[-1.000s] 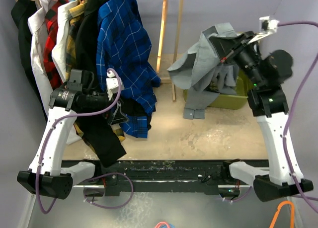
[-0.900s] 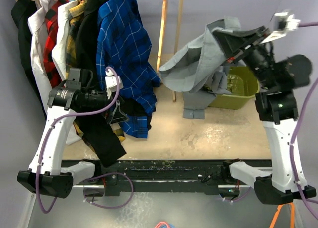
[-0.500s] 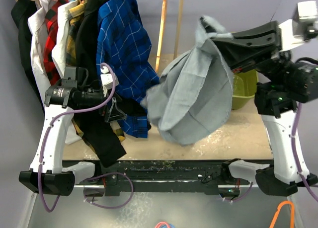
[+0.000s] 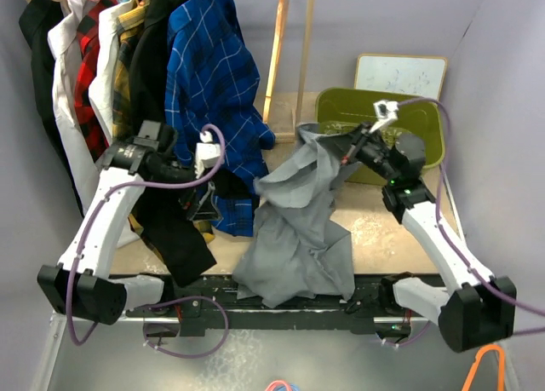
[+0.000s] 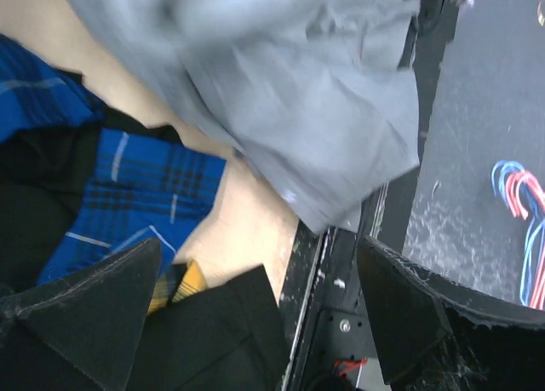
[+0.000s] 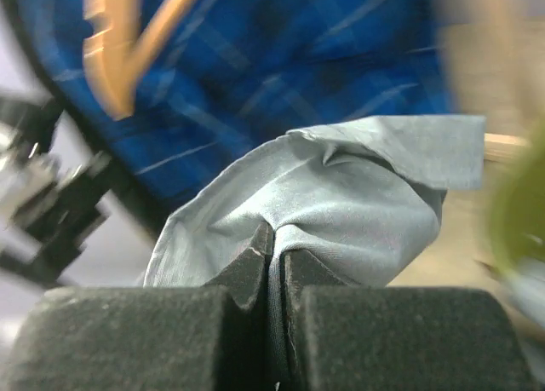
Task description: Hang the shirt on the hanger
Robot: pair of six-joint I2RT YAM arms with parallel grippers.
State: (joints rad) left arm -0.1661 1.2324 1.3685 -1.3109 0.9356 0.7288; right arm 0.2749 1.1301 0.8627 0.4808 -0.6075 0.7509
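While the right hand (image 4: 347, 150) is clenched on a fold of the grey shirt (image 4: 298, 229), the garment trails from that pinch toward the near edge of the table (image 4: 383, 229). Its long axis runs diagonally, leftward and nearward. The wooden hanger (image 4: 285, 59) hangs farther back, to the left of the right hand. The left hand (image 4: 203, 202) is released and holds nothing, just beside the shirt's left edge, so it is probably the arm free to fetch the hanger.

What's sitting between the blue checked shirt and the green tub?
Seen from above: the wooden hanger hangs there, and the grey shirt, pinched in the right hand, drapes down across the gap.
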